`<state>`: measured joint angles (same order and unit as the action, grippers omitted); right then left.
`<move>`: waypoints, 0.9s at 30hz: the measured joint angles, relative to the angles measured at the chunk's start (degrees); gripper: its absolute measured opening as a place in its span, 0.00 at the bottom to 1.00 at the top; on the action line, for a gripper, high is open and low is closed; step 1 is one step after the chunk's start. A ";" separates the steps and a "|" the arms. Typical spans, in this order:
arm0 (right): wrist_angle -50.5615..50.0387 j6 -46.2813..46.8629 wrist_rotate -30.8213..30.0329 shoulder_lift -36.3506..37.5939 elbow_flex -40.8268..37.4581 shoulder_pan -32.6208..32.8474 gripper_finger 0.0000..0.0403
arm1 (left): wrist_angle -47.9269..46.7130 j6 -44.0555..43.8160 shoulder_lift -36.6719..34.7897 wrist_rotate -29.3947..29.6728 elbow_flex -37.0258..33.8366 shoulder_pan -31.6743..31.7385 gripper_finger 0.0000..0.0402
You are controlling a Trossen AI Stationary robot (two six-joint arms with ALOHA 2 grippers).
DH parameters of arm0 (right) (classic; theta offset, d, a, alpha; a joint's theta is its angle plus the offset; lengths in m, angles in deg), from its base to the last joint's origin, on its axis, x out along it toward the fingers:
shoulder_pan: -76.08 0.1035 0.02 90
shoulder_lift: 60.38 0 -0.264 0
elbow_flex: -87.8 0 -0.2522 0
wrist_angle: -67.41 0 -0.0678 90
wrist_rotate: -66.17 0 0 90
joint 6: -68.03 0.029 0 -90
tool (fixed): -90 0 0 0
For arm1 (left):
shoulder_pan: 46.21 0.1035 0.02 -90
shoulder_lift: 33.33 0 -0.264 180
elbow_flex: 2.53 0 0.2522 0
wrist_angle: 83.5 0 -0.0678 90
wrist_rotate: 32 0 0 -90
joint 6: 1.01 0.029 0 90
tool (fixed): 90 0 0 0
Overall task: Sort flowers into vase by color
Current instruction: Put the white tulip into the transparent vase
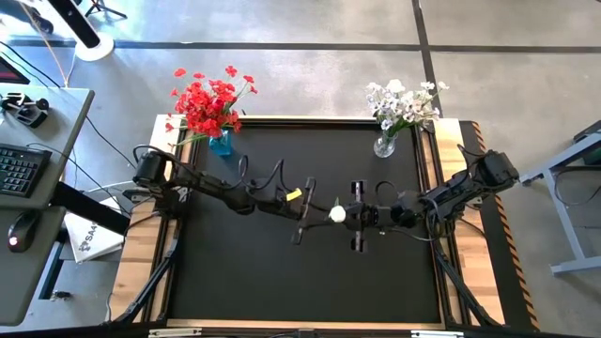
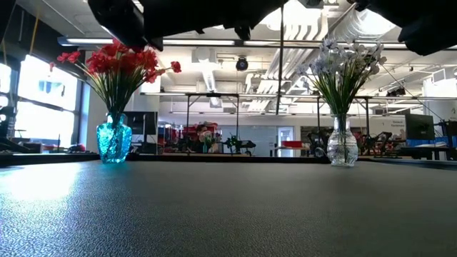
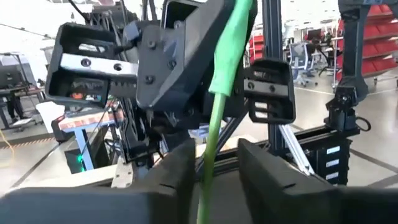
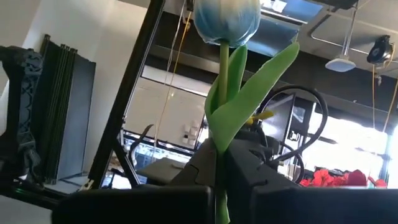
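Two grippers meet over the middle of the black table [image 1: 282, 272], the right closed on a single white flower [image 1: 336, 214], the left still open around its stem. The right gripper [image 1: 360, 217] pinches the green stem between its fingers [image 4: 186, 186], with the pale bloom and one long leaf rising beyond them in its wrist view. The left gripper [image 1: 304, 212] has the same stem running between its fingers [image 3: 177, 171], the stem's long axis lying roughly in line with the two facing grippers, bloom between them. From above, both dark arms reach inward from the table's side edges, stretched nearly level and meeting at centre. Neither gripper touches the mat; the low view shows only dark arm undersides above a bare tabletop. At the far edge stand two vases: a blue vase [image 1: 220, 143] holding red flowers [image 1: 208, 101] on the left, a clear vase [image 1: 384, 145] holding white flowers [image 1: 406, 101] on the right, well apart. Beyond lies concrete floor, a desk with a keyboard [image 1: 19, 169] and mouse [image 1: 20, 230] at left, and an open workshop with ceiling ducts.
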<state>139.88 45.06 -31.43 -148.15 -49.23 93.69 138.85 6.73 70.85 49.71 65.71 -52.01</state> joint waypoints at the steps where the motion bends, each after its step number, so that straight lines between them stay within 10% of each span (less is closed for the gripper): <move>1: -0.07 -0.01 -0.45 0.00 0.00 0.00 0.01 | -0.35 0.00 0.00 0.00 0.00 0.02 0.23; 6: -1.59 2.36 -2.55 0.00 0.00 0.03 0.04 | -3.14 0.84 0.00 0.28 0.00 -0.13 0.03; 17: -31.00 9.81 -29.66 10.16 0.00 5.75 0.40 | -11.65 0.90 0.02 11.90 -0.09 -0.35 0.01; 27: -38.82 18.87 -30.27 13.92 0.00 6.03 0.52 | -12.22 0.87 0.00 13.84 -0.09 -0.13 0.00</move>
<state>101.06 63.93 -61.70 -134.23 -49.23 99.72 126.63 7.61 70.85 63.55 65.62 -52.15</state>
